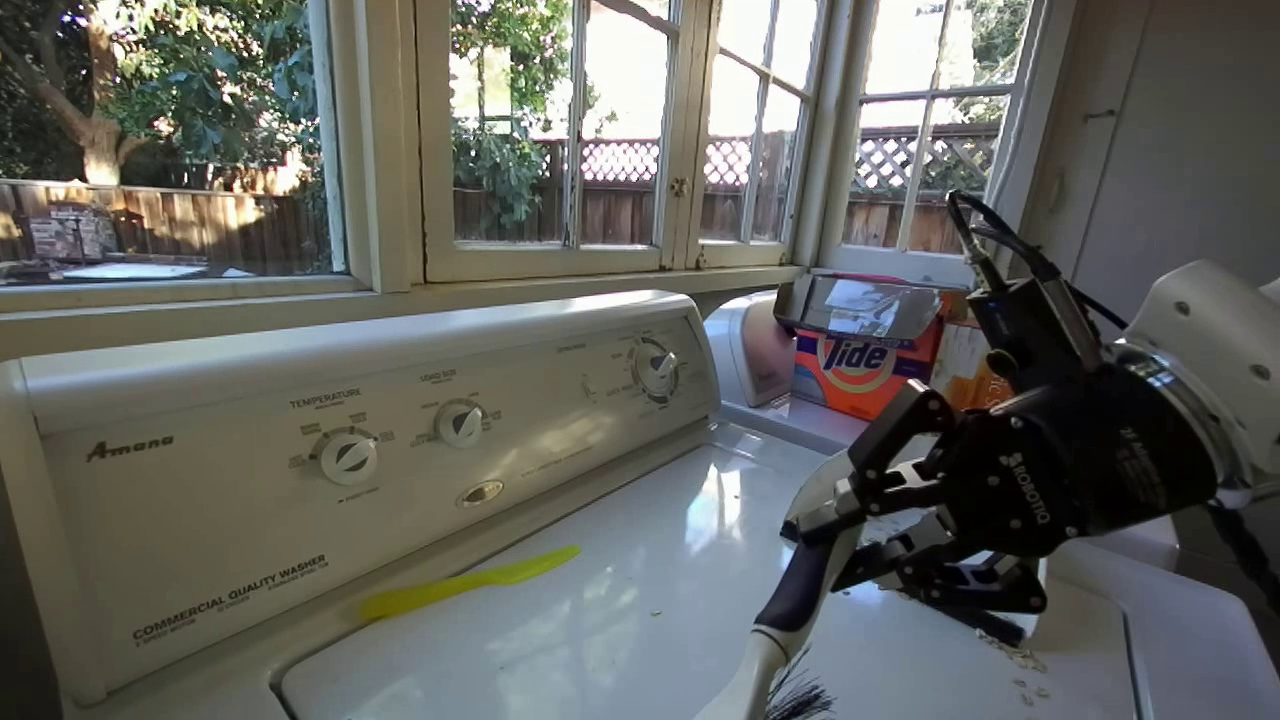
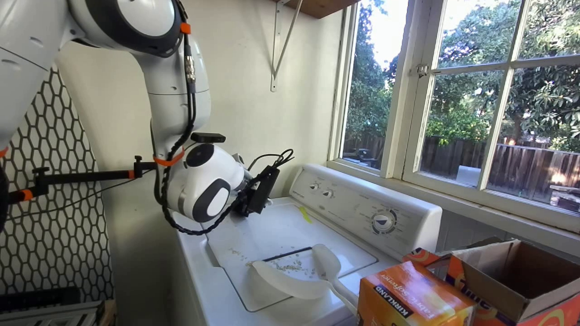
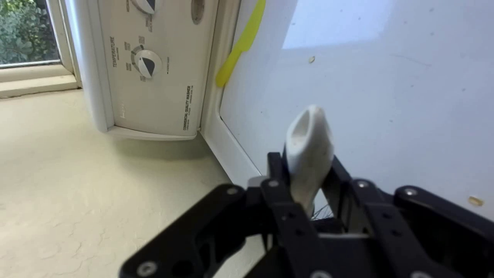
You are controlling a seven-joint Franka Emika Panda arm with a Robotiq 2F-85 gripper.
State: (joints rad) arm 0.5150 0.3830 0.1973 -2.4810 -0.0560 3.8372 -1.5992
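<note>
My gripper point(image 1: 832, 555) is shut on the handle of a brush point(image 1: 800, 590) with a white and dark handle. The brush's dark bristles point(image 1: 800, 697) hang low at the picture's bottom edge; whether they touch the washer lid cannot be told. In the wrist view, the white handle end point(image 3: 310, 143) stands up between the fingertips point(image 3: 306, 164). In an exterior view, the gripper point(image 2: 249, 206) mostly hides its fingers and the brush. A white dustpan point(image 2: 294, 286) lies on the lid point(image 2: 240, 226), with pale flakes point(image 2: 290, 267) in it and others point(image 2: 235, 252) scattered on the lid.
A yellow plastic knife point(image 1: 470, 583) lies by the washer's control panel point(image 1: 400, 470); it also shows in the wrist view point(image 3: 241, 46). An orange Tide box point(image 1: 860, 370) and an orange Kirkland box point(image 2: 408, 290) stand beyond the dustpan. Windows and walls border the washer.
</note>
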